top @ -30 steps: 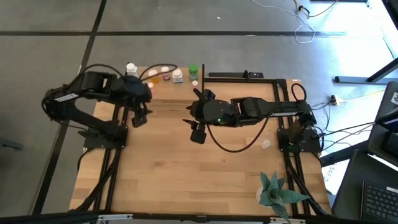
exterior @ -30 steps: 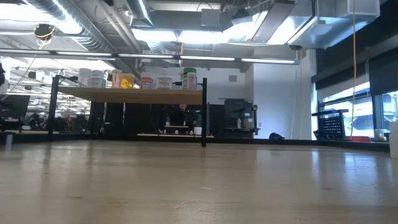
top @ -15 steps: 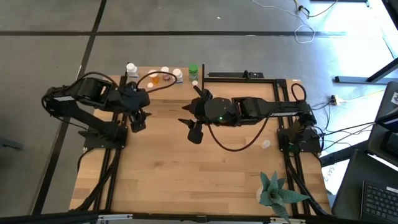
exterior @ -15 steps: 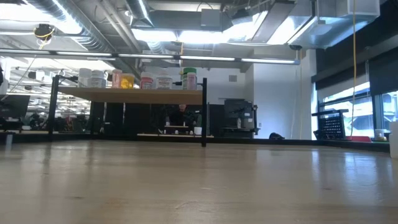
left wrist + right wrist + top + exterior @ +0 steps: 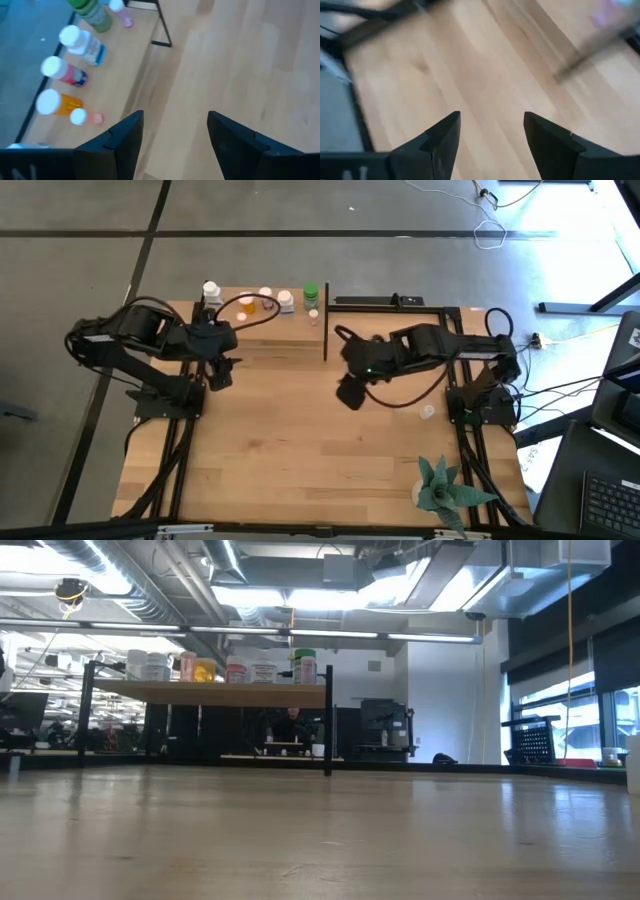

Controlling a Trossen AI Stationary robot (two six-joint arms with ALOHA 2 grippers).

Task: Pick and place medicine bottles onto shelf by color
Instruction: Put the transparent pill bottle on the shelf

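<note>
Several medicine bottles stand on their bases along the far edge of the shelf [image 5: 280, 330]: a white one [image 5: 210, 290], an orange one [image 5: 247, 306] and a green one [image 5: 311, 293]. In the left wrist view the orange one [image 5: 59, 103] and the green one [image 5: 92, 12] stand in the same row. One small pale bottle [image 5: 428, 412] lies on the tabletop at the right. My left gripper [image 5: 221, 372] hangs open above the shelf's near left part. My right gripper [image 5: 350, 392] hangs open over the bare tabletop right of the shelf. Neither holds anything.
The shelf's thin black post [image 5: 326, 320] stands between the two grippers. A green spiky plant [image 5: 440, 485] sits at the near right corner. A black frame [image 5: 395, 302] lies at the far right. Bare tabletop [image 5: 300, 450] stretches across the near half.
My right gripper has swung toward the table's right edge, away from the shelf post, and its wrist has rolled. My left gripper has hardly moved. Both stay open. No bottle has moved.
</note>
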